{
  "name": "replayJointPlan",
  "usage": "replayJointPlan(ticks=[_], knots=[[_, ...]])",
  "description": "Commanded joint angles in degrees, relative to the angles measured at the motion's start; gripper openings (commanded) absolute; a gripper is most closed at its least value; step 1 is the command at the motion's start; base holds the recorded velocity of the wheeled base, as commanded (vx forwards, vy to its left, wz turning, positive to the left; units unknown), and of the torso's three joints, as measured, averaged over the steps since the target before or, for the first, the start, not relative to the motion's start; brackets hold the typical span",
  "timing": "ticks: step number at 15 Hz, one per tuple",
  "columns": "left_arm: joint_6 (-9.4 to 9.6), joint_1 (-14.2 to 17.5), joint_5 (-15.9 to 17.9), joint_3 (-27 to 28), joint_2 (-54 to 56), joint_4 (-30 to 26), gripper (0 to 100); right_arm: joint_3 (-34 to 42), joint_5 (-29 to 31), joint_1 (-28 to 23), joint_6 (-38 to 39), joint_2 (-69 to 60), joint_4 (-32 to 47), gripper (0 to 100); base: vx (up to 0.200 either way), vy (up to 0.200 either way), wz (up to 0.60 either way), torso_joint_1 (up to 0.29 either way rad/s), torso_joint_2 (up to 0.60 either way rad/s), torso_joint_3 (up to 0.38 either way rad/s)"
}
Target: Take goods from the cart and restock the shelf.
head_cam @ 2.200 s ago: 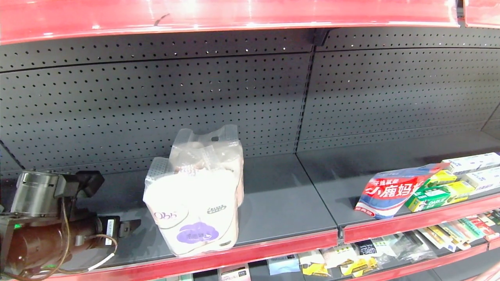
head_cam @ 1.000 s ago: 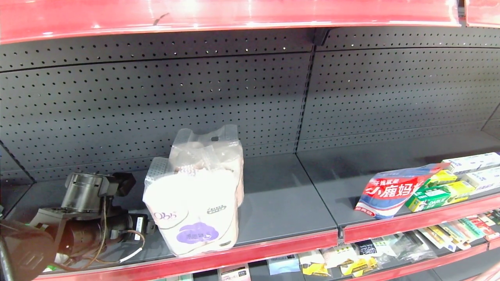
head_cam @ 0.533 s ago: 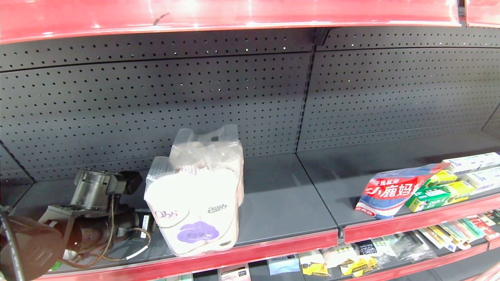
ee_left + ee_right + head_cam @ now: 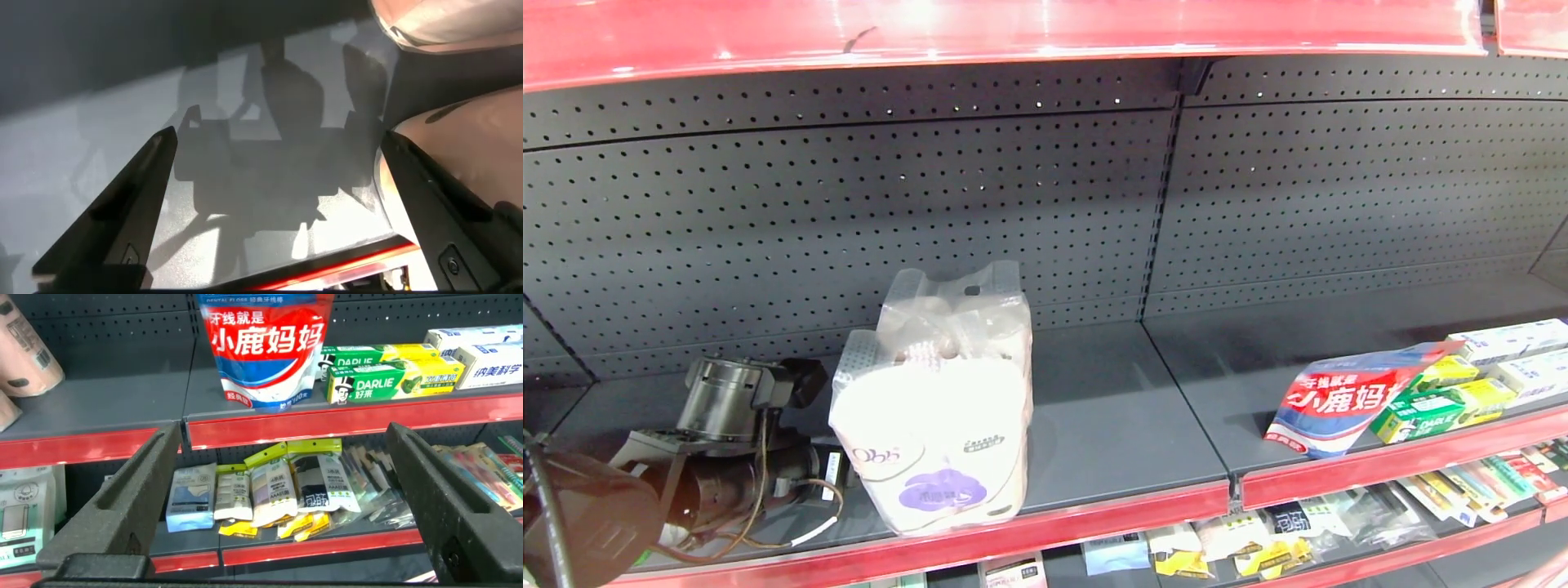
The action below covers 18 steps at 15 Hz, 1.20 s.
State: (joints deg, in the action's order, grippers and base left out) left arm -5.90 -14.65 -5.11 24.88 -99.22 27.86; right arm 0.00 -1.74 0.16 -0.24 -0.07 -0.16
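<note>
Left tool spread wide, holding nothing, over the grey metal shelf; white plastic-wrapped toilet-roll pack just to its right.

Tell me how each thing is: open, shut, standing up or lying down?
toilet paper pack: standing upright on the shelf, wrapped.
left gripper: open, empty, beside the pack.
right gripper: open, empty.
red and blue pouch: standing up.
toothpaste boxes: lying on their sides, closed.
</note>
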Motion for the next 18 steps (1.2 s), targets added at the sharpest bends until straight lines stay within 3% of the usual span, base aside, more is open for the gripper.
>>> replayJointPlan(ticks=[1,18], knots=[[0.01,-0.02,0.01,-0.01,0.17,0.01,100,0.00,-0.01,0.02,-0.02,0.07,-0.02,100,0.000,0.000,0.00,0.000,0.00,0.000],[0.01,-0.29,-0.08,-0.01,-0.27,-0.08,100,0.00,-0.01,0.02,-0.02,0.07,-0.02,100,0.000,0.000,0.00,0.000,0.00,0.000]])
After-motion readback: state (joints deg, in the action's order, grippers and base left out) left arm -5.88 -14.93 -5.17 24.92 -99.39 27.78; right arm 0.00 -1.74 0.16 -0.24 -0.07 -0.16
